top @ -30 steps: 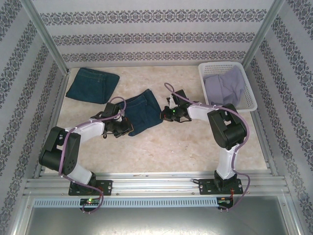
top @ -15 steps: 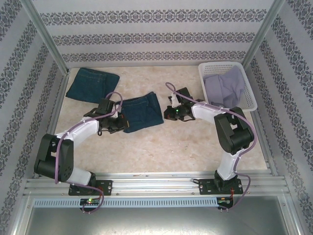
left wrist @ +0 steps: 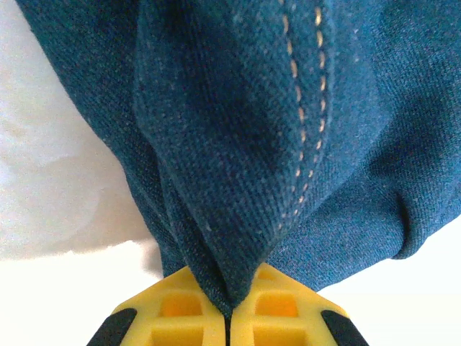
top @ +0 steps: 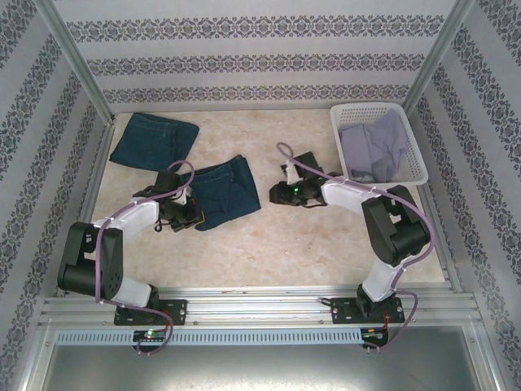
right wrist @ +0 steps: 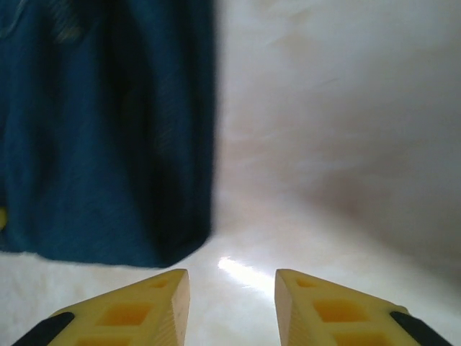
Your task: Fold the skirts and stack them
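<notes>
My left hand [left wrist: 229, 311] is clamped tight on a fold of the denim skirt [top: 232, 189]. The cloth is pinched between my yellow fingertips [left wrist: 180, 306], and a line of tan stitching runs up from the grip. From above, this hand sits at the skirt's near left corner. The skirt lies bunched on the middle of the surface [top: 309, 244].

My right hand [right wrist: 232, 288] is partly open, fingers apart, and holds nothing. It is low over the surface, just off the skirt's right edge and not touching it.

A second denim skirt [top: 155, 140] lies flat at the far left corner, close to the first. A lavender skirt [top: 374, 145] is heaped in the white basket [top: 366, 107] at the far right.
</notes>
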### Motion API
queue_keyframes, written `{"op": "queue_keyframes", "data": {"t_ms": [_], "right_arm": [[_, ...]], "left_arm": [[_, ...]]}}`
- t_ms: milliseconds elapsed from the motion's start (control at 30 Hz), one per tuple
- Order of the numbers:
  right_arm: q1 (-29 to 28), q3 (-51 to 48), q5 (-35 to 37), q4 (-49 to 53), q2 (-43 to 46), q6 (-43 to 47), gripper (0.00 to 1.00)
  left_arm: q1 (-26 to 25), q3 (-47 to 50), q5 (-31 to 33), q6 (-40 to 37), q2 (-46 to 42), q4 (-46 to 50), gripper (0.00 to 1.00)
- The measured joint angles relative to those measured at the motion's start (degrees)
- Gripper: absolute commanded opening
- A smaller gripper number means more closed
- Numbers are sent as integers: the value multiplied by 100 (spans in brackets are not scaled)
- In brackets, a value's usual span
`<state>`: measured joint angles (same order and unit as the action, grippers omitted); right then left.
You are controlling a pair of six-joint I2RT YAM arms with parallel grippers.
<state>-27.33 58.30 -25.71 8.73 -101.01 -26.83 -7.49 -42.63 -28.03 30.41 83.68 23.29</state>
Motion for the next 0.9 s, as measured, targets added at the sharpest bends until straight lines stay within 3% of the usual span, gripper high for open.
{"op": "queue_keyframes", "data": {"t_ms": [133, 267, 467, 700, 900], "right_arm": [[-549, 2, -33, -127, -116, -302, 50], [-774, 2, -26, -372, -376, -1132, 51], [-872, 57, 52, -658, -706, -2328, 49], [-846, -22, -35, -1019, -752, -3117, 49], [-844, -201, -96, -2173, -925, -3495, 47]], "left_arm": [[0, 15, -44, 0, 2, -17, 0], [0, 24, -55, 0, 13, -42, 0], [0, 55, -122, 0, 37, -122, 0], [0, 68, -197, 0, 87, -188, 0], [0, 68, -201, 0, 107, -214, 0]]}}
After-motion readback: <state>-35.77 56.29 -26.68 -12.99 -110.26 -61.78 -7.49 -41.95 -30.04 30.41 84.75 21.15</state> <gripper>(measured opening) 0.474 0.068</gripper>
